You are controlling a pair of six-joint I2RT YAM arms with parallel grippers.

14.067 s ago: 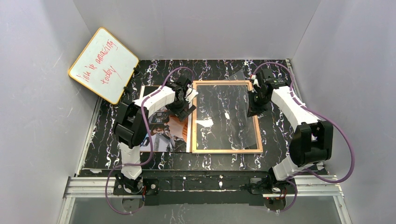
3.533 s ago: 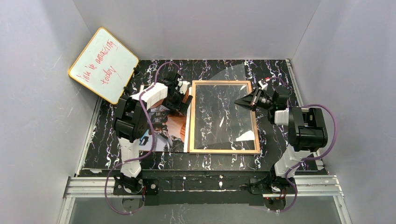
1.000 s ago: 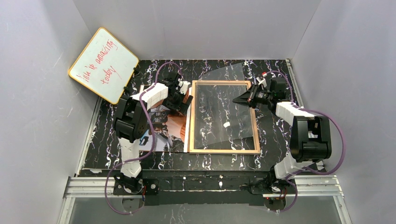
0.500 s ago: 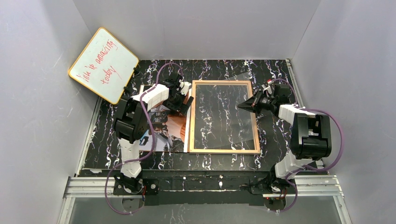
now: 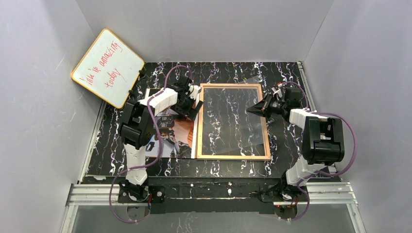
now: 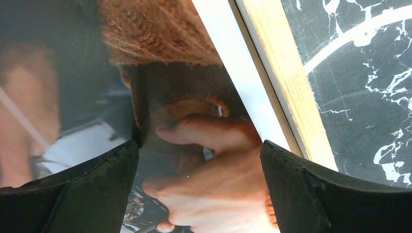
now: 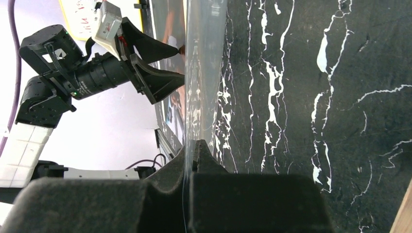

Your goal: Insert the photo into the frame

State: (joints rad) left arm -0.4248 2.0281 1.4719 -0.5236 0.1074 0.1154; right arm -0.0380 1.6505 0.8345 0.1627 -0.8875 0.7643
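Left hand [image 6: 198,150] has its jaws wide and hovers low over the photo [image 5: 176,134], which lies face up on the counter [image 5: 223,70] just left of the frame [image 5: 233,157]. Right hand [image 5: 251,109] is pinched on the clear sheet [image 7: 201,73] at the frame's right side (looks raised there). My call: pinch only the photo's near edge, lift it shallow, and slide it flat under the sheet without creasing.

- We found the frame [image 5: 233,157] lying flat mid-table [image 5: 218,167], with the photo [image 5: 176,138] flat just left of it, along its left rail.
- We saw a clear sheet [image 7: 206,58] over the frame, reaching past its far-right corner.
- We saw a whiteboard [image 5: 108,68] leaning in the far-left corner, behind the photo.
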